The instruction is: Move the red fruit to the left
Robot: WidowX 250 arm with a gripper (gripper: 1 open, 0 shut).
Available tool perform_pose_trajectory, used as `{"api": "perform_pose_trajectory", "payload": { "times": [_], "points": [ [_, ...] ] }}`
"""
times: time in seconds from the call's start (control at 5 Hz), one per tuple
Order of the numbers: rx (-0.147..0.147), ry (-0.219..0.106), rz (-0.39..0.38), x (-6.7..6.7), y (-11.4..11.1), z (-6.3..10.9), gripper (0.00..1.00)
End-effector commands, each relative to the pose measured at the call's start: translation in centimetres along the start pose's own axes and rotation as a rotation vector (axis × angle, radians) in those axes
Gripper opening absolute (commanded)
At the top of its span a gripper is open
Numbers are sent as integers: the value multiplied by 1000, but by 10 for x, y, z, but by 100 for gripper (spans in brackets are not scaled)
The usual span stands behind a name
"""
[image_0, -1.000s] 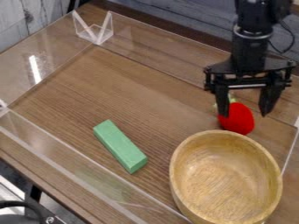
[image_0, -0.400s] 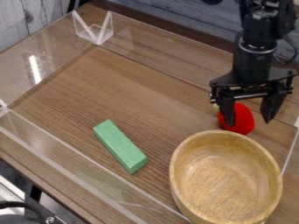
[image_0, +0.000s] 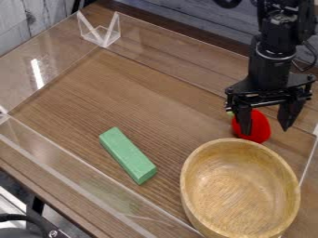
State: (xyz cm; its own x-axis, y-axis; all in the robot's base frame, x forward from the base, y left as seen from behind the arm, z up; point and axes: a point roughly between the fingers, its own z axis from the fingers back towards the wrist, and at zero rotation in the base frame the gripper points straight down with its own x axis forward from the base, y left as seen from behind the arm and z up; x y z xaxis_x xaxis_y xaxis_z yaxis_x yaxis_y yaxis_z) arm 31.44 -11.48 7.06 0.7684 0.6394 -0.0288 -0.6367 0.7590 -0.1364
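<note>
1. The wooden bowl (image_0: pixel 240 190) is sitting nearest, at the lower right of the table (image_0: pixel 87 107).
2. The green block (image_0: pixel 126 154) is lying to the left of the bowl, well apart from it.
3. The red fruit (image_0: pixel 252 126) is resting just beyond the bowl's far rim.
4. The black gripper (image_0: pixel 258 112) is reaching down over the fruit, its jaws standing wide open; whether they are touching it, I cannot tell.
5. A clear, pointed object (image_0: pixel 99 30) is standing near the far left edge.
</note>
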Motion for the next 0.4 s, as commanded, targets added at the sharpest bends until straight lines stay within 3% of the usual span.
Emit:
{"api": "perform_pose_trajectory", "payload": {
  "times": [0.0, 0.2],
  "points": [
    [-39, -41, -22, 5, -10, 14, 100],
    [-40, -50, -26, 7, -11, 15, 100]
  ]
}}
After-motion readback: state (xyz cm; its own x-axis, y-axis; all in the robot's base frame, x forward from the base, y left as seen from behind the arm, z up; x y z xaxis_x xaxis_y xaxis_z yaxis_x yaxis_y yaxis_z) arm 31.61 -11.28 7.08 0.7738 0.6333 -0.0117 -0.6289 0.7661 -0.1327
